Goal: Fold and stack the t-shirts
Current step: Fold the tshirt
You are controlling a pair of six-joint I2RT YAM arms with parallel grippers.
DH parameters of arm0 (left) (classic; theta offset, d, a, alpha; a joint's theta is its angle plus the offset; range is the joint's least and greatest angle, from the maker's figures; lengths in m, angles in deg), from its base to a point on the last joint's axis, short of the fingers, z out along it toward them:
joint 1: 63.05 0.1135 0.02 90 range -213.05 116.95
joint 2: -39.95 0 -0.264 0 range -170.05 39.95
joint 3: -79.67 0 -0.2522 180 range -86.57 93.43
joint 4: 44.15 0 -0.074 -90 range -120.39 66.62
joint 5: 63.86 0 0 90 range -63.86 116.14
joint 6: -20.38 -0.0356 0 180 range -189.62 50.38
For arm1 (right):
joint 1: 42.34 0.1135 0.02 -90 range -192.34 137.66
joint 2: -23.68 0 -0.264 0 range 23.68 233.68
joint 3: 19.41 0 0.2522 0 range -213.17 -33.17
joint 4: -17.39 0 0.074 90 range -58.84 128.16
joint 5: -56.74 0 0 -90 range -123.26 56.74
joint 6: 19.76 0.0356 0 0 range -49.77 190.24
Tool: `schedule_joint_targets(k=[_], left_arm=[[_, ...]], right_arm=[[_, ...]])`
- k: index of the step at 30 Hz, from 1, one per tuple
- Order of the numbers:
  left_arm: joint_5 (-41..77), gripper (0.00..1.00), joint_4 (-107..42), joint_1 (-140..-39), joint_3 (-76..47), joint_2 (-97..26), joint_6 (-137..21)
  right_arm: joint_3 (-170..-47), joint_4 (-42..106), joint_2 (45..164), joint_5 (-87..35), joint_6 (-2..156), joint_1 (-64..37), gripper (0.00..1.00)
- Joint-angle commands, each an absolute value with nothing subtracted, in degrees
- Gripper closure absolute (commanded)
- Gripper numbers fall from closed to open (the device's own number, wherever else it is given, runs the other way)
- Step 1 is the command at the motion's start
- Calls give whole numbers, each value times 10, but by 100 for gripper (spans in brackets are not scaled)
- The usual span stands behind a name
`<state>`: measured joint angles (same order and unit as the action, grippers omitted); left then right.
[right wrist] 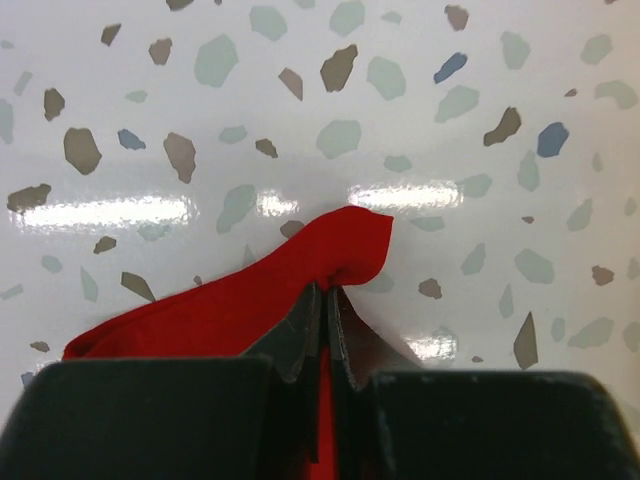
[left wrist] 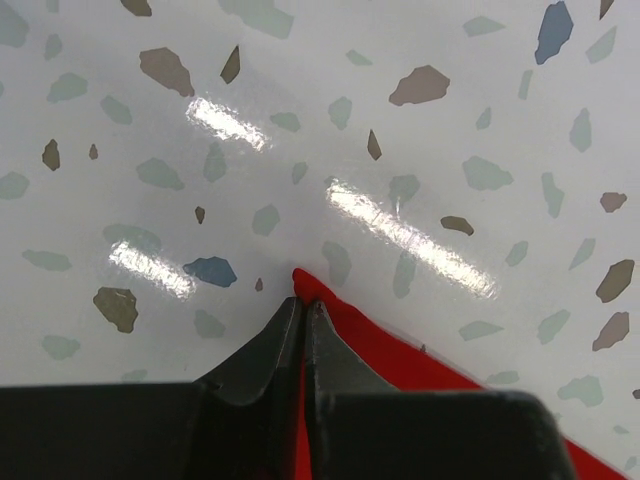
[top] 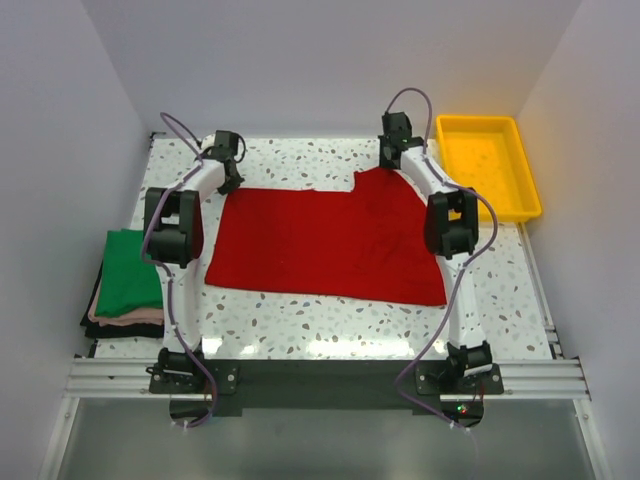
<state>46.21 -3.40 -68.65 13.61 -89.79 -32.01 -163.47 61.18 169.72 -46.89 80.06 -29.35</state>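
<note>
Right, both arms reach to the far edge of the red t-shirt (top: 320,240), which lies folded flat on the table (top: 330,325) between the grippers and the bases. My left gripper (left wrist: 303,305) has its jaws pressed together on the far-left corner. In its wrist view a small red point of cloth pokes out just past the fingertips, and the rest trails back under the hand to its right. My right gripper (right wrist: 327,300) is likewise pinched tight on the far-right corner, with a rounded bunch of red fabric humped up just beyond the tips. The green t-shirt (top: 128,268) sits folded on a small pile, well behind and outboard of the left gripper. The yellow tray (top: 528,175) is off to the right of the right gripper, apart from the cloth.

I read the red one as already folded in half lengthwise and now being pulled straight: both far corners are gripped and the body is flat. Next I'd pull the far edge away from me, to drag the shirt straight and flat on the table. The right-hand bite looks bunched, so I'd watch for slipping or a dragged crease.
</note>
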Motion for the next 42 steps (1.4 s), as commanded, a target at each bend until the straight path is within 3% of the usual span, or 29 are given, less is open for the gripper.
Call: schedule_joint_targets(k=[1,15,42], left_arm=[[456,100,-78,-678,129,-864,-340],[408,100,-131,-664,143,-864,-339],[382,100,-186,-652,-51,-698,-306]], right_arm=[[-1647,566,1626,-497,810,-304,100],[-1581,544,1549,-492,808,-318,100],[-1169,500,1238,-499,894,-318,100]])
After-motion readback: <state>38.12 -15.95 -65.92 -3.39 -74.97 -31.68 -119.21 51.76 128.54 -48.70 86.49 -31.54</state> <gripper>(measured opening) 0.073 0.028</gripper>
